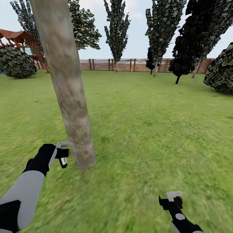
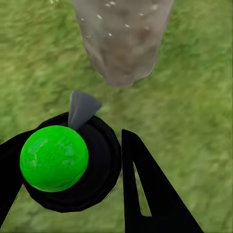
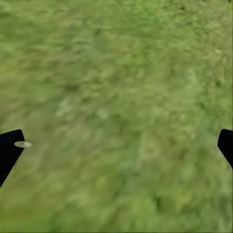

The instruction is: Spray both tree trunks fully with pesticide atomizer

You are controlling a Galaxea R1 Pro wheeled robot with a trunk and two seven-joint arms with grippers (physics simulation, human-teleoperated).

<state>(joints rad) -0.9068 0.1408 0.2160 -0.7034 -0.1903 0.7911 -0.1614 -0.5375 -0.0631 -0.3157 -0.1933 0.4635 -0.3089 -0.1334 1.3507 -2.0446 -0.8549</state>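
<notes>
A thick, pale grey-tan tree trunk (image 1: pixel 69 97) rises from the lawn at the left of the head view, with fine white specks low on it. Just left of its base my left gripper (image 1: pixel 62 156) is shut on the pesticide atomizer (image 1: pixel 63 144). In the left wrist view the atomizer (image 2: pixel 54 158) shows a bright green round top on a black body, and its grey nozzle points at the speckled trunk (image 2: pixel 121 43) close ahead. The black fingers (image 2: pixel 145 189) hold the atomizer from both sides. My right gripper (image 1: pixel 173 198) hangs open over bare grass at the lower right, nothing between its fingertips (image 3: pixel 9 150).
Green lawn (image 1: pixel 155 129) stretches to a brown slat fence (image 1: pixel 129 64) at the back. Dark cone-shaped conifers (image 1: pixel 116 29) stand along the fence, round bushes (image 1: pixel 16 63) at both sides, and a red play structure (image 1: pixel 22 40) at the far left.
</notes>
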